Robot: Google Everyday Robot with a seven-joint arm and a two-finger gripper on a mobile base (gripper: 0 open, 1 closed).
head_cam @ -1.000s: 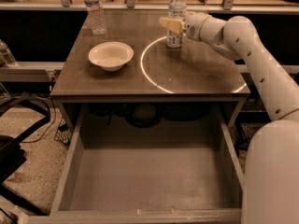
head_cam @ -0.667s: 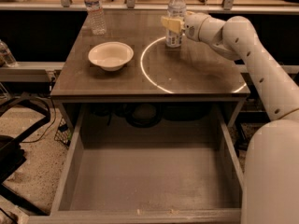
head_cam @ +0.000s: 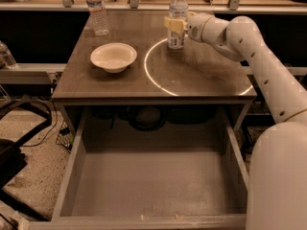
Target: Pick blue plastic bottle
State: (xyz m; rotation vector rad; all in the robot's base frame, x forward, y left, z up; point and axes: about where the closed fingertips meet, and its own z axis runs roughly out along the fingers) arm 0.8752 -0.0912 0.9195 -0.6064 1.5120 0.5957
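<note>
The blue plastic bottle [head_cam: 177, 13] stands upright at the back of the dark table [head_cam: 206, 75], slim, with a white cap and a pale printed label. My gripper [head_cam: 175, 26] reaches in from the right on the white arm, and its cream-coloured fingers [head_cam: 171, 24] sit around the bottle's middle, closed on it. The bottle's base rests on the tabletop. The clear ribbed water bottle [head_cam: 98, 11] stands apart at the back left.
A white bowl [head_cam: 113, 57] sits on the left half of the table. A bright ring of light [head_cam: 153, 73] lies across the tabletop. An open grey drawer [head_cam: 153, 190] juts out below the table's front edge. Another bottle [head_cam: 6, 55] stands far left.
The gripper and the bottle stay in nearly the same place; the gripper has shifted very slightly left together with the bottle.
</note>
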